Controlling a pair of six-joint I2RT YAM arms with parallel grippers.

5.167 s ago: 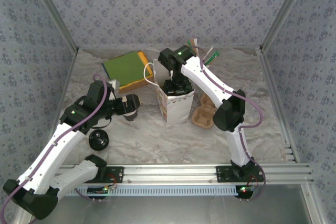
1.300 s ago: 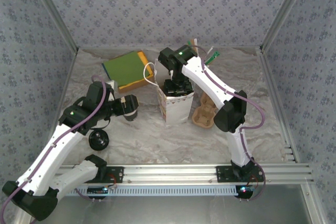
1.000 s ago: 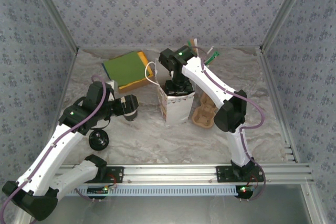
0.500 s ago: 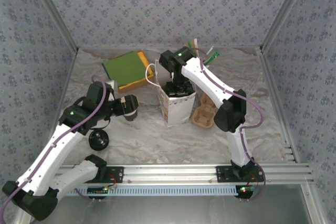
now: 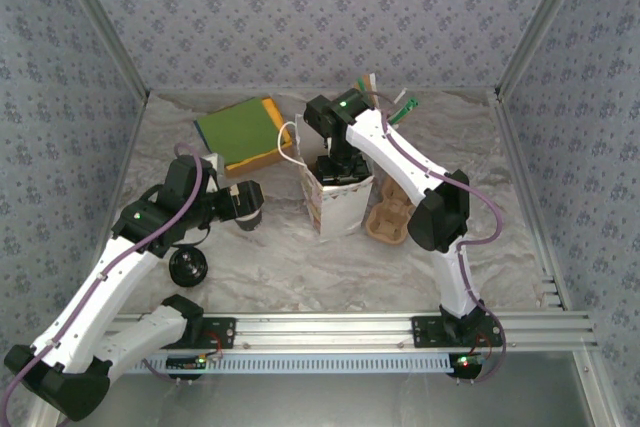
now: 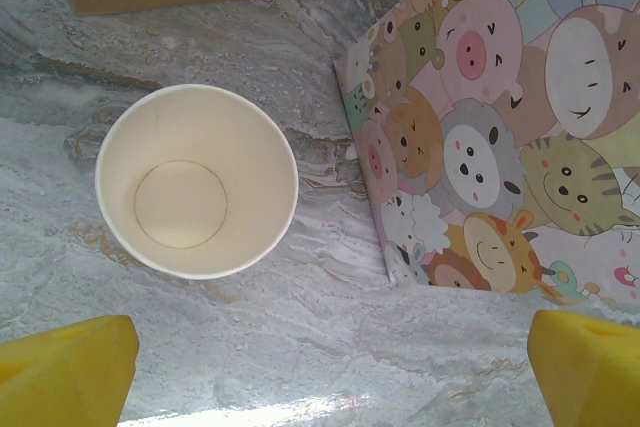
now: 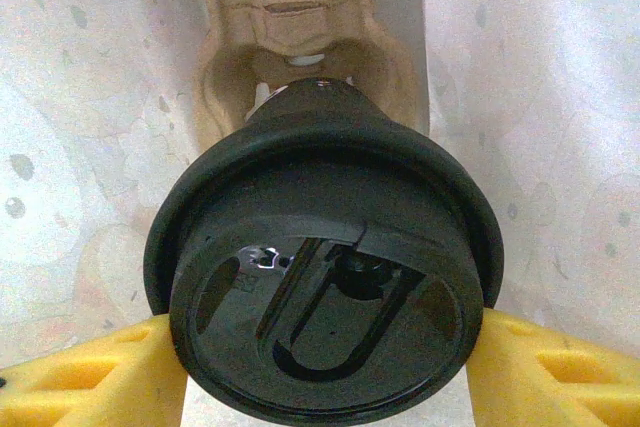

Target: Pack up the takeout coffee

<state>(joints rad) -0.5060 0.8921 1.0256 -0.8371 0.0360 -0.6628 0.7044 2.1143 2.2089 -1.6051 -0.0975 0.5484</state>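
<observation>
**Coffee's at the mouth of the bag, other arm parked over the empty cup**

Standing by the rig, here's how it looks. Far left, a loose black lid [image 5: 188, 267] lies on the table [image 5: 300, 267], behind the left gripper [image 5: 247, 209] and off to its left, back toward the arm bases. That gripper hangs with its yellow fingers [image 6: 65, 372] spread about as wide as they go, nothing between them. Right below it, a touch ahead, stands the lidless cup [image 6: 195, 179], upright, cream inside and empty. Further ahead of that hand sits a green-topped box [image 5: 240, 132]. Off to the hand's right is the cartoon-animal paper bag [image 6: 490, 117], standing near the cup but not touching it.

The right gripper [image 5: 338, 162] sits over the bag's open top. It's pinching the takeout coffee [image 7: 320, 277] by its black lid, with a yellow pad [image 7: 90, 377] pressed against each side of the rim. The cup hangs straight under the hand, in the bag's mouth. I can't tell how deep it is. To the right of that hand, just beside the bag, a brown pulp cup carrier [image 5: 388, 222] rests on the table.
</observation>
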